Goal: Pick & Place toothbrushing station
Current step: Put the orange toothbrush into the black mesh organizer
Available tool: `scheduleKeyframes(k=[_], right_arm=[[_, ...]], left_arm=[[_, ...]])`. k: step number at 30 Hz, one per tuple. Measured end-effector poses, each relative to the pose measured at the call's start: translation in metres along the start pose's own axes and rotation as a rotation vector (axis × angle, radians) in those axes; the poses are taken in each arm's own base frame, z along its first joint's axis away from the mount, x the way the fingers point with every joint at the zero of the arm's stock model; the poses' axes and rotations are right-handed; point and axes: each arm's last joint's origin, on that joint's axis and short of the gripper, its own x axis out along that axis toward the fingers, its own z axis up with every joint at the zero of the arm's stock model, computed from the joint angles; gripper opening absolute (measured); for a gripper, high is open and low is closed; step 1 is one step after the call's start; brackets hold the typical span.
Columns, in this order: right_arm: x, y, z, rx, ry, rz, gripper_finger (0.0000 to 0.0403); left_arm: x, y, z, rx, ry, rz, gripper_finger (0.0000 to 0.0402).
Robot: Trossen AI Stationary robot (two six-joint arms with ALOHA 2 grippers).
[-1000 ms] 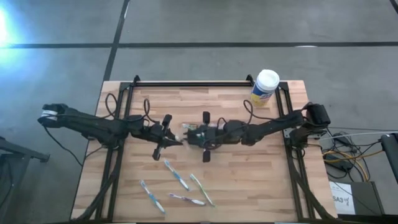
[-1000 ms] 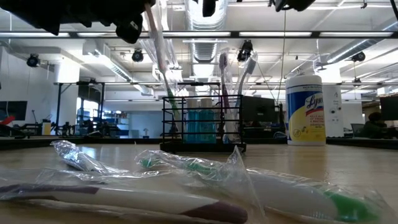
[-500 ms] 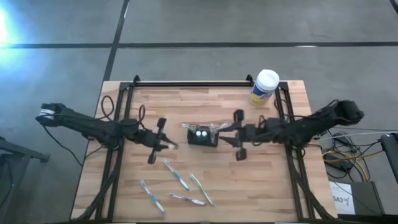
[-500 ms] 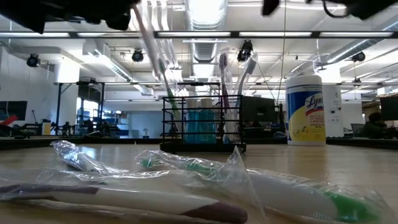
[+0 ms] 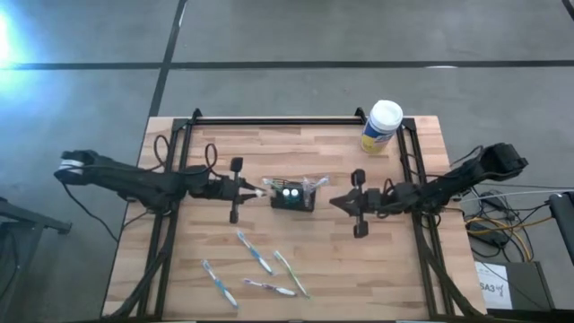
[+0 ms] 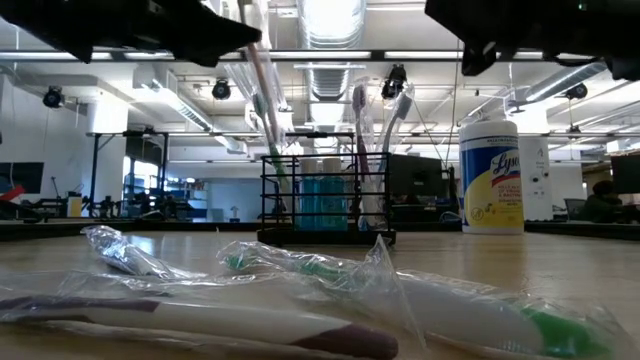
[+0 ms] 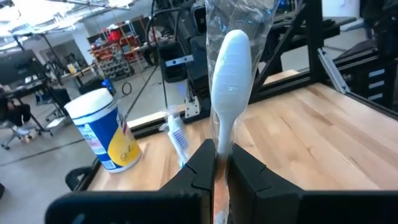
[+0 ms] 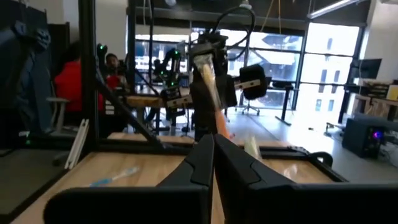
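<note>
Four wrapped toothbrushes point(image 5: 256, 250) lie loose on the wooden table point(image 5: 395, 269), toward six o'clock in the high view, and a fifth, a wrapped toothbrush with a white handle point(image 7: 229, 74), is clamped in the left gripper point(image 5: 244, 190), just at nine o'clock of the one toothbrushing station point(image 5: 292, 196) at the table's middle. Three or so brushes point(image 6: 358, 150) stand upright in that black mesh box, as the low view shows. One right gripper point(image 5: 337, 204), fingers pressed together on nothing, hangs at three o'clock of the station, apart from it. One white-lidded canister point(image 5: 382, 126) stands at the far edge, near one o'clock. Grey floor surrounds the table; beyond it the room has ceiling lights, desks and a person in red point(image 8: 69, 87)
</note>
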Motion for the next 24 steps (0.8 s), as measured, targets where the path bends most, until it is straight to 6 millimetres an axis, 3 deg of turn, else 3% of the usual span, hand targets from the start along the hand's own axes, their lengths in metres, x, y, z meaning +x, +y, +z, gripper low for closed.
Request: scheduleKeyframes(k=[4,24], right_arm=[[-0.004,0.0,-0.007,-0.003,0.028,0.002,0.0008],[-0.003,0.0,-0.006,-0.005,0.02,0.003,0.0008]], left_arm=[[0.008,0.0,-0.009,-0.007,0.025,-0.01,0.0022],[0.038,0.001,-0.061,-0.066,0.176,0.021,0.0022]])
